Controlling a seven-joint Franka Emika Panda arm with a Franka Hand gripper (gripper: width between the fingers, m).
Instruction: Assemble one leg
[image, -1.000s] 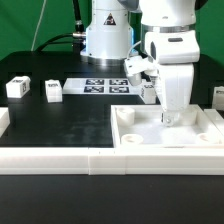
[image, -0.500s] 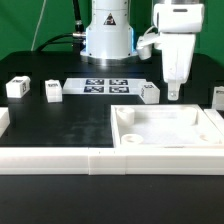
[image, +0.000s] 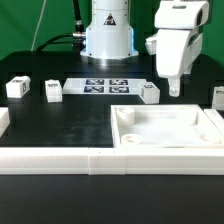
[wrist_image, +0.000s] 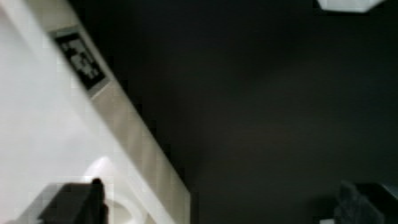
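leftmost leg (image: 16, 87): sitting on the desk (image: 60, 125) at the exterior view's far left, tag facing the camera, nothing touching it.
second leg (image: 53, 91): standing near it on its right, the two apart, also free.
marker board (image: 105, 85): lying flat on the desk in front of the arm base (image: 108, 35), between the second leg and the third leg.
third leg (image: 150, 93): sitting just beside the marker board's right end, behind the tray's far wall, not touching the tool.
tray (image: 165, 135): lying open side up at front right, just behind the front rail (image: 60, 160).
tool (image: 173, 90): hanging fingers-down over the tray's far edge, just right of the third leg and clear of it, gripping nothing.
fingertips (wrist_image: 71, 203): in the wrist view showing as two dark tips spread wide, with only black desk and part of the white surface between them.
white surface (wrist_image: 45, 130): running alongside the desk in the wrist view and carrying a square tag (wrist_image: 75, 55); cannot tell which part it is.
rightmost leg (image: 219, 97): sitting at the exterior view's right edge, partly cut off, well apart from the tool.
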